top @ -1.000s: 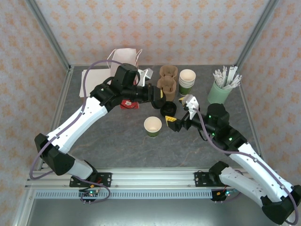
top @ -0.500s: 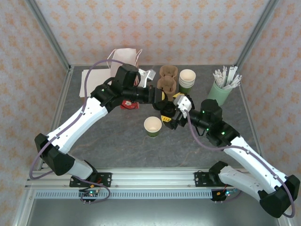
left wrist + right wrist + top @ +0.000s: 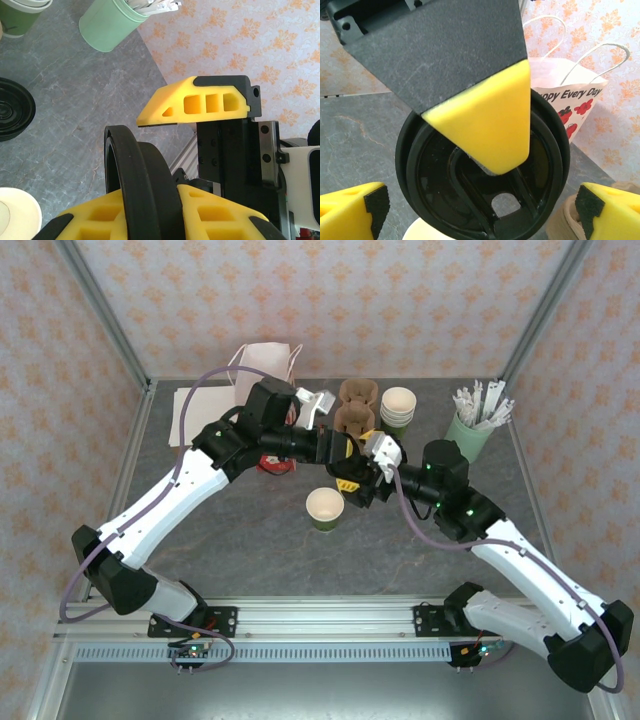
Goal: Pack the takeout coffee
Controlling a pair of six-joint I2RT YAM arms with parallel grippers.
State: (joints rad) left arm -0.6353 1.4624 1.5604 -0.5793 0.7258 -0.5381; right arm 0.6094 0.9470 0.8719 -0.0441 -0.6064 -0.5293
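Grey table (image 3: 250, 530), black lid (image 3: 470, 200) half-hidden by left claw (image 3: 343, 450)

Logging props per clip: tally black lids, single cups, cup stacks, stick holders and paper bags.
black lid: 2 (one in the left gripper, one on the table)
single cup: 1
cup stack: 1
stick holder: 1
paper bag: 1
Total: 6

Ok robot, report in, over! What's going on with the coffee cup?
Left jaws shut on a black lid. Right jaws open, facing that lid. Green cup stands on the table, no lid yet. Spare lid lies nearby.
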